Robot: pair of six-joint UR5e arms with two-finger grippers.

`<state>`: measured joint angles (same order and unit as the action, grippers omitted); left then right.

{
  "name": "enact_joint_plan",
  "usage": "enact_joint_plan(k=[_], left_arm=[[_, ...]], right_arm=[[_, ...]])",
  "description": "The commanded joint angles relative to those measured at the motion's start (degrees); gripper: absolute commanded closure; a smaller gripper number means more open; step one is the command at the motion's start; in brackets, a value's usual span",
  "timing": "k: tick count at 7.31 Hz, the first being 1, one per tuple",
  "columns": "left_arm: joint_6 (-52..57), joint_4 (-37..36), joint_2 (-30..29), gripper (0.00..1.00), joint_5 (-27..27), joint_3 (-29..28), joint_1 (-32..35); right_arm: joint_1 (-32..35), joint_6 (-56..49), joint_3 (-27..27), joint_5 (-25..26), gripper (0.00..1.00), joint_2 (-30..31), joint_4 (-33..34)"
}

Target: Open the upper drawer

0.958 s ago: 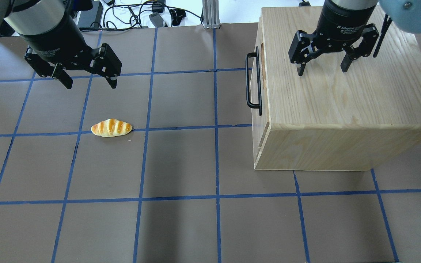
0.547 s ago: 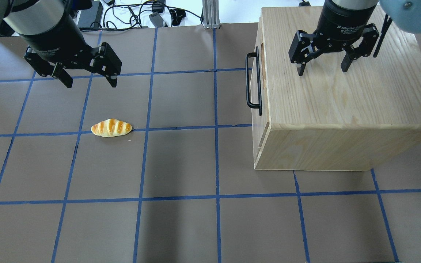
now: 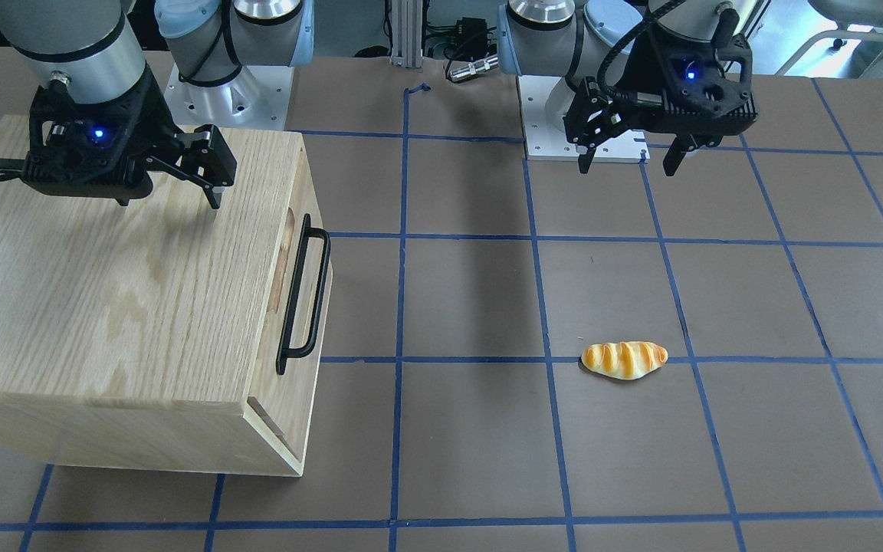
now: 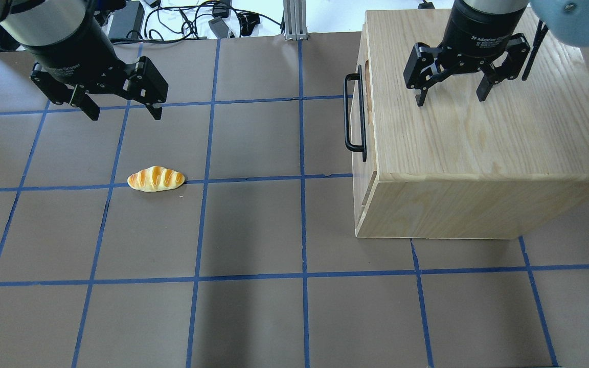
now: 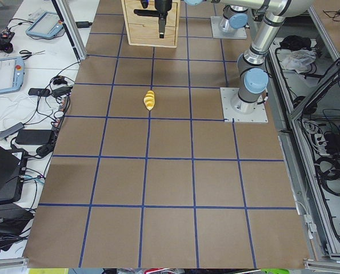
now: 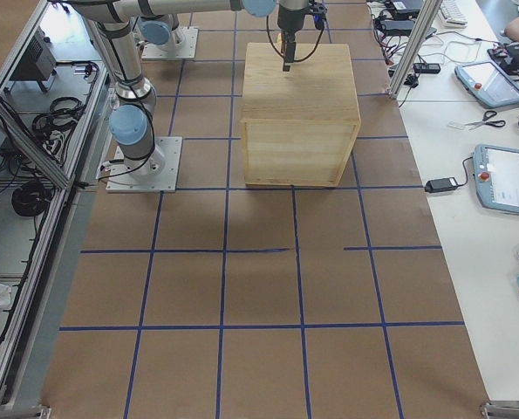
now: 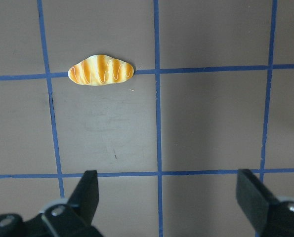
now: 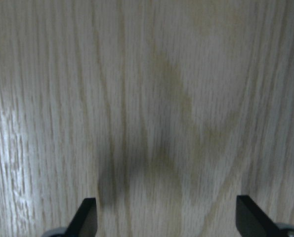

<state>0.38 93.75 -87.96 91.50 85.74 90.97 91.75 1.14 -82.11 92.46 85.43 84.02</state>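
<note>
The upper drawer (image 4: 361, 110) sits in the cabinet's left-facing side, its front about flush with the box. Its long black bar handle (image 4: 354, 113) and oblong slot (image 3: 286, 262) show in the front-facing view too, with the handle (image 3: 303, 295) pointing at the table's middle. My right gripper (image 4: 451, 98) is open and empty, hovering over the cabinet top (image 4: 478, 112), behind the handle. Its wrist view shows only wood grain (image 8: 151, 98). My left gripper (image 4: 125, 113) is open and empty above the table, far left of the drawer.
A toy bread roll (image 4: 156, 179) lies on the brown mat below my left gripper, also in the left wrist view (image 7: 101, 70). A plain lower front panel (image 4: 362, 204) sits under the drawer. Blue tape lines grid the mat. Cables lie beyond the far edge (image 4: 197, 20).
My left gripper has barely moved. The right gripper, the drawer and the roll have not moved.
</note>
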Motion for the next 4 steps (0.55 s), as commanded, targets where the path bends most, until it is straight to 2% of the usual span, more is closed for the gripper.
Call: enact_joint_plan(k=[1, 2, 4], left_arm=[[-0.55, -0.06, -1.5, 0.0, -0.09, -0.23, 0.43], [-1.08, -1.27, -2.03, 0.0, -0.88, -0.31, 0.53], [-8.96, -8.1, -6.06, 0.0, -14.0, -0.22, 1.31]], right_arm=[[0.01, 0.0, 0.02, 0.0, 0.0, 0.0, 0.0], [0.01, 0.0, 0.02, 0.0, 0.0, 0.0, 0.0], [-0.07, 0.0, 0.02, 0.0, 0.0, 0.0, 0.0]])
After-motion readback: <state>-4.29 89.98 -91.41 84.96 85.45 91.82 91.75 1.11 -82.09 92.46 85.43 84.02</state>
